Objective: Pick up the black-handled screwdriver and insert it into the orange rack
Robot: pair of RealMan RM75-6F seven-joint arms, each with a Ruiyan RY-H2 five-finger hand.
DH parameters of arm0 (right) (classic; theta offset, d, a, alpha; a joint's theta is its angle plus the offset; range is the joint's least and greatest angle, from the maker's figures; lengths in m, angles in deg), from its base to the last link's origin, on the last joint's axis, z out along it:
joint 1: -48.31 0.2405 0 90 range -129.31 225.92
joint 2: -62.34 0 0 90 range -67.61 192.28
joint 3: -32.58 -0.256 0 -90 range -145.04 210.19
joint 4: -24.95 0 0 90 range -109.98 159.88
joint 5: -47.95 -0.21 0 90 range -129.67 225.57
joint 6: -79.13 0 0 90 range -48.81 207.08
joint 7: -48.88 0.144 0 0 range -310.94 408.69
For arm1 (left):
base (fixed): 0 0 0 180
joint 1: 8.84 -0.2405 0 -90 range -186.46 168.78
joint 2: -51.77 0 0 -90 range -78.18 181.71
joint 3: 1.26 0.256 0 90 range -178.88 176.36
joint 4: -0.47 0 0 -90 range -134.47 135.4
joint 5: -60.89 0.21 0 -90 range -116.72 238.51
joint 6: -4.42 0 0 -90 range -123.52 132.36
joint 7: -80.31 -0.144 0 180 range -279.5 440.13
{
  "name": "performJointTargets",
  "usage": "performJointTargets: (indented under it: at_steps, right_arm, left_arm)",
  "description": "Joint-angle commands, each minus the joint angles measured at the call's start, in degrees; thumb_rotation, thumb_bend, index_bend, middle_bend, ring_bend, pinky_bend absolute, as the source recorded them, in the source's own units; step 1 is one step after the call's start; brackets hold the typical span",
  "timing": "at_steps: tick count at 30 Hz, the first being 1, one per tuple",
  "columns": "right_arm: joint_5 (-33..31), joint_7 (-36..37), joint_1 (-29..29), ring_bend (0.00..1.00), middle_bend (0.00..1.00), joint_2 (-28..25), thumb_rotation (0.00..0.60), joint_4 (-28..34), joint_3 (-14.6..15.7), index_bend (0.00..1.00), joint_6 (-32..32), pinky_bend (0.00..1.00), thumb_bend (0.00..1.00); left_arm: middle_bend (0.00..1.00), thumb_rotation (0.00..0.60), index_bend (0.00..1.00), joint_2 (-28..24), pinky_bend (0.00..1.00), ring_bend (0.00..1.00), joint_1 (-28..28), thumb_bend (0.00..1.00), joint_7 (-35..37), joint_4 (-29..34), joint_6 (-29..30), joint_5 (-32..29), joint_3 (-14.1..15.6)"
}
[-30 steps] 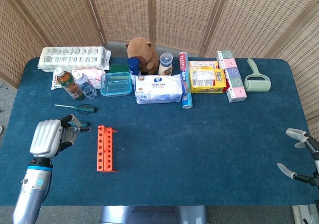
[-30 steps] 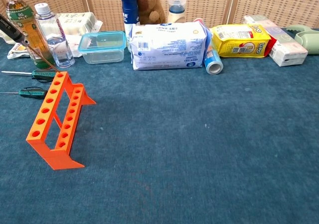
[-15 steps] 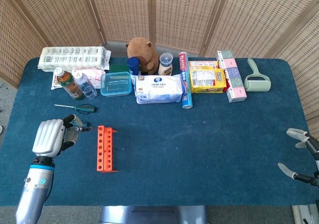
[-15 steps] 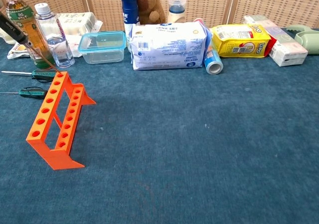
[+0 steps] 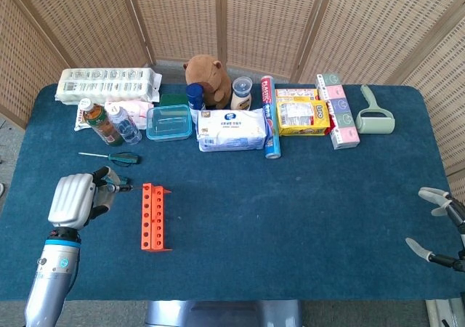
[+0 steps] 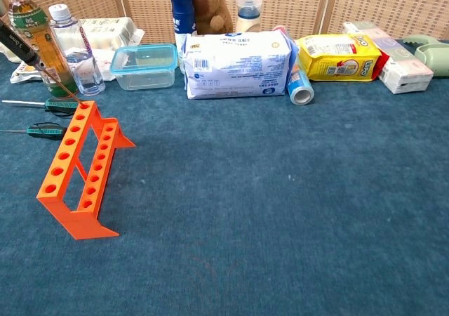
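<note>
Three screwdrivers were in sight. The left hand (image 5: 73, 200), near the counter's (image 5: 305, 218) left edge, was clenched round the black-handled screwdriver (image 6: 19, 44), whose tip was at the hole at the far end of the rack (image 5: 153, 216). Two green-handled screwdrivers (image 6: 43, 105) lay flat on the counter, one behind the other, just left of the rack's far end.

The one orange rack stood empty near the left front, its two rows of holes running front to back.

Along the back edge I counted four bottles (image 5: 116, 123), a tea bottle and a water bottle side by side at the left and two more beside the bear. Next came one clear box (image 5: 169, 121) with a blue rim; I could make out nothing inside it. There was one wipes pack (image 5: 232, 129), one yellow bag (image 5: 301, 116), one blue tube (image 5: 269, 116) lying between them, one plush bear (image 5: 207, 76) and one lint roller (image 5: 374, 115) toward the right corner. One long white package (image 5: 109, 84) lay at the back left corner.

The right hand (image 5: 439, 229) sat past the right edge, fingers apart, holding nothing.
</note>
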State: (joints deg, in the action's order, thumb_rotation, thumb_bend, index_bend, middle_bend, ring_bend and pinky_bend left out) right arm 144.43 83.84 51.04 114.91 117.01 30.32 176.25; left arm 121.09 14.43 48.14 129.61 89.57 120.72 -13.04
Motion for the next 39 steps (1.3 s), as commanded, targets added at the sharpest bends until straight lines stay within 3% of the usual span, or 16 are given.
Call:
performJointTargets:
  at_steps: [1,13,32,39]
  right_arm:
    - [0.03,-0.02,-0.02,0.27,0.22,-0.01,0.6,0.02,0.01,0.21,0.03,0.39,0.23]
    - [0.09,0.13,-0.06,0.27,0.22,-0.04,0.6,-0.11,0.05,0.21,0.06,0.39,0.23]
    - [-0.04,0.19,0.06,0.27,0.22,-0.04,0.6,-0.16,0.05,0.21,-0.26,0.39,0.23]
    - [-0.37,0.41,0.13,0.27,0.22,-0.07,0.6,-0.22,-0.07,0.21,-0.45,0.39,0.23]
  left_arm:
    - [0.87,0.6,0.52,0.09,0.92,0.85,0.08,0.43,0.09,-0.16,-0.05,-0.23,-0.05]
    - [0.87,0.6,0.52,1.41,0.92,0.85,1.32,0.43,-0.85,-1.14,-0.34,-2.49,-0.93]
    - [0.87,0.6,0.52,4.2,0.92,0.85,7.4,0.43,-3.58,-4.02,-3.13,-16.4,-6.53]
    - [0.87,0.6,0.52,5.44,0.92,0.85,9.32,0.43,-4.65,-5.37,-3.14,-19.66,-7.38]
